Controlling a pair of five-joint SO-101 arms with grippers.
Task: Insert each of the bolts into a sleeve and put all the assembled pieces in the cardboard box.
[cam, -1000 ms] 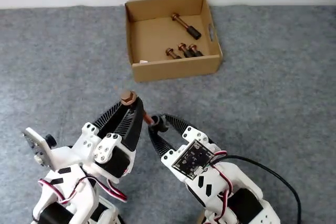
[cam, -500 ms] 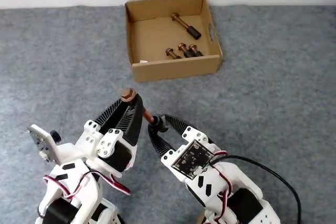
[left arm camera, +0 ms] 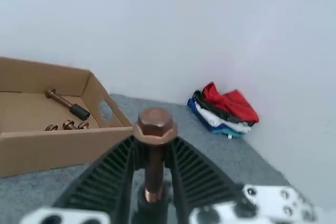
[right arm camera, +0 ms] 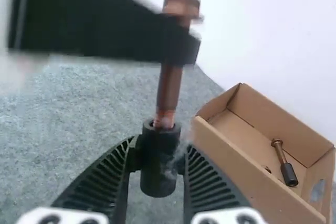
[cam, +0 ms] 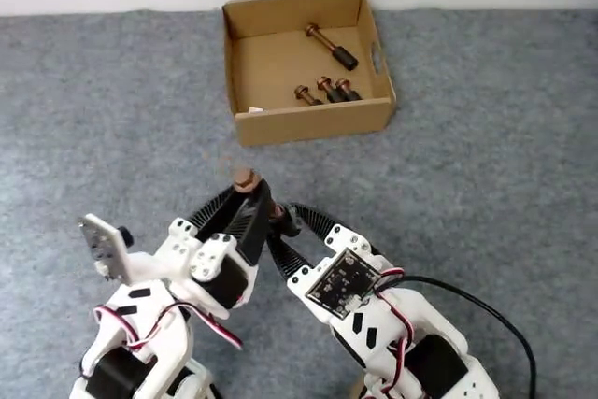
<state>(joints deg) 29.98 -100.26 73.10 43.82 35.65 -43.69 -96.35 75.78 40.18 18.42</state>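
Observation:
My left gripper point(cam: 249, 195) is shut on a copper bolt point(left arm camera: 154, 156) just under its hex head point(cam: 244, 178). My right gripper point(cam: 280, 223) is shut on a black sleeve point(right arm camera: 158, 157), held upright. The bolt's tip sits in the sleeve's mouth point(right arm camera: 163, 125), and most of the shank is still outside. Both grippers hover over the grey carpet, just in front of the cardboard box point(cam: 308, 121). Inside the box lie several assembled pieces point(cam: 329, 47), one long and three short point(cam: 325, 91).
The box point(left arm camera: 47, 145) stands at the far middle of the carpet, against a white wall. A pile of folded coloured cloth point(left arm camera: 223, 108) lies on the floor by the wall in the left wrist view. Open carpet surrounds both arms.
My left gripper has swung right and toward the right gripper with the bolt, bringing its tip into the sleeve. The right arm has stayed still.

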